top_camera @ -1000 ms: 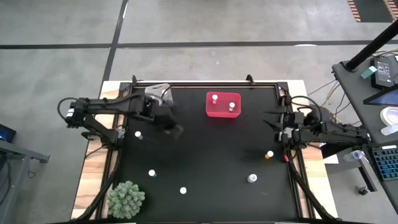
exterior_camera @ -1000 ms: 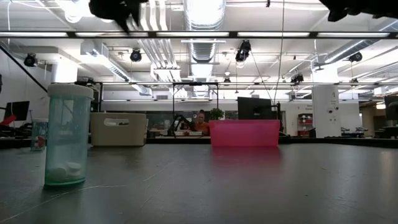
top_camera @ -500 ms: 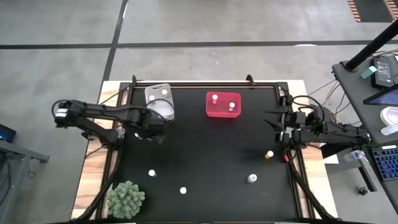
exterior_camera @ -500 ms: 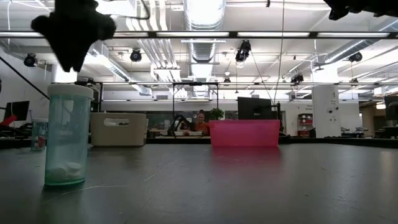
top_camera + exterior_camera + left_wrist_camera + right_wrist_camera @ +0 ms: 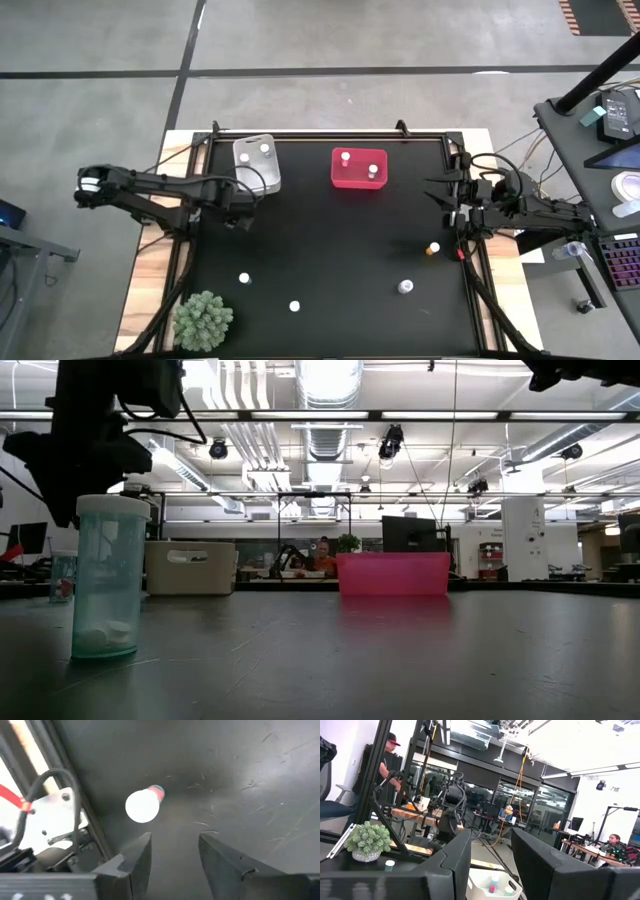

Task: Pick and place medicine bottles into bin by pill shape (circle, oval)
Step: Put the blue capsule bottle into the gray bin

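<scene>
My left gripper (image 5: 236, 207) (image 5: 175, 840) hangs open, pointing down, low over the table's left edge. Just ahead of its fingers a small bottle with a round white cap (image 5: 142, 806) stands on the black table, not between them. In the low view the gripper (image 5: 88, 455) shows dark above and behind a teal bottle (image 5: 105, 575). The clear bin (image 5: 257, 160) holds two white-capped bottles (image 5: 265, 148); the red bin (image 5: 359, 168) holds two. My right gripper (image 5: 447, 196) (image 5: 490, 855) waits open at the right edge, raised and pointing about level.
Loose bottles stand at the near left (image 5: 244, 279), near middle (image 5: 294, 306), near right (image 5: 405, 287), and an amber one (image 5: 434, 248) by the right arm. A green spiky plant (image 5: 204, 320) sits at the near left corner. The table's frame rail (image 5: 55, 785) runs beside the left gripper.
My left gripper has gone from over the clear bin toward the table's left and near edges and has sunk down toward the white-capped bottle at the left edge, its wrist rolling as it went. The clear bin has come out from under it. The right arm has kept still.
</scene>
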Motion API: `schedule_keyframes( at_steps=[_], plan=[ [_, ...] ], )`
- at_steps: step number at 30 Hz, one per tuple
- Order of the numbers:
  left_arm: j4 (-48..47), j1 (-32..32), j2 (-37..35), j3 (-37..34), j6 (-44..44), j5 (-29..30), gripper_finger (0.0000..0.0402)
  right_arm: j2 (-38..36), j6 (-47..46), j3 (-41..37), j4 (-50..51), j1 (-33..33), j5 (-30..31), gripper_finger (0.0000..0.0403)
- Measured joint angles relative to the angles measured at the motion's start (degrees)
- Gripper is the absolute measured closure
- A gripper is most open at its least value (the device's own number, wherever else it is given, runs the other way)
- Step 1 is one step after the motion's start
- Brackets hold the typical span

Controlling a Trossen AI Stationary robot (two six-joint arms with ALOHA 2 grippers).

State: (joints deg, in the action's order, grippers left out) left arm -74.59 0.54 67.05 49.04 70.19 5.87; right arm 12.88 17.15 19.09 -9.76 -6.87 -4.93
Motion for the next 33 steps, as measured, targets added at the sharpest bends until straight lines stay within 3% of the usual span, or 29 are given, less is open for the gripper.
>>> schedule_keyframes(
  at_steps=[12, 33],
  plan=[
    [1.6, 1.8, -1.4, -3.3, -0.1, 1.1, 0.019, 0.0, 0.0, 0.0, 0.0, 0.0, 0.0, 0.0271],
    [6.8, 3.9, -1.5, -9.2, -2.1, 3.5, 0.0187, 0.0, 0.4, 0.0, 0.0, 0.0, 0.0, 0.0271]
  ],
)
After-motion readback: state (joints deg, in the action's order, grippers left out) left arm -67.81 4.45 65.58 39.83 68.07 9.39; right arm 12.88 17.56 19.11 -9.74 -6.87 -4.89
